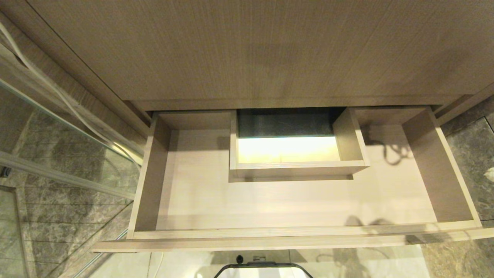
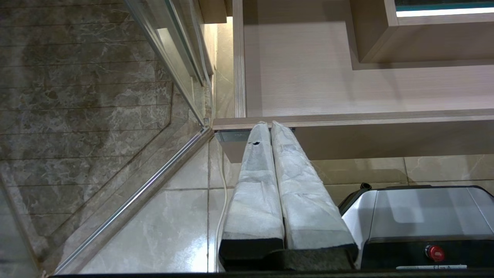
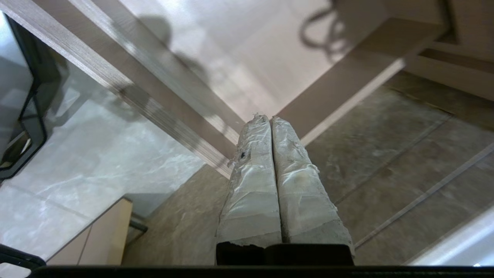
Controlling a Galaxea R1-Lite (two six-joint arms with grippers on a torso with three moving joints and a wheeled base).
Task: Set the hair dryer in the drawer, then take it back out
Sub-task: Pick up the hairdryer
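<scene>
The left gripper (image 2: 270, 125) has its 2 padded fingers (image 2: 254, 185) pressed flat together, nothing between them, pointing toward 12 o'clock in the left wrist view. The right gripper (image 3: 269, 119) is likewise closed, its 2 wrapped fingers (image 3: 297, 185) touching along their full length and empty, tips aimed at 12 o'clock. Neither arm shows in the head view.

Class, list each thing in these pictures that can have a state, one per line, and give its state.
drawer: pulled open, nothing inside it.
boxed cutout: at the drawer's back centre, lit inside.
left gripper: shut, holding nothing, at the drawer's front edge.
right gripper: shut, holding nothing, above the drawer's corner.
</scene>
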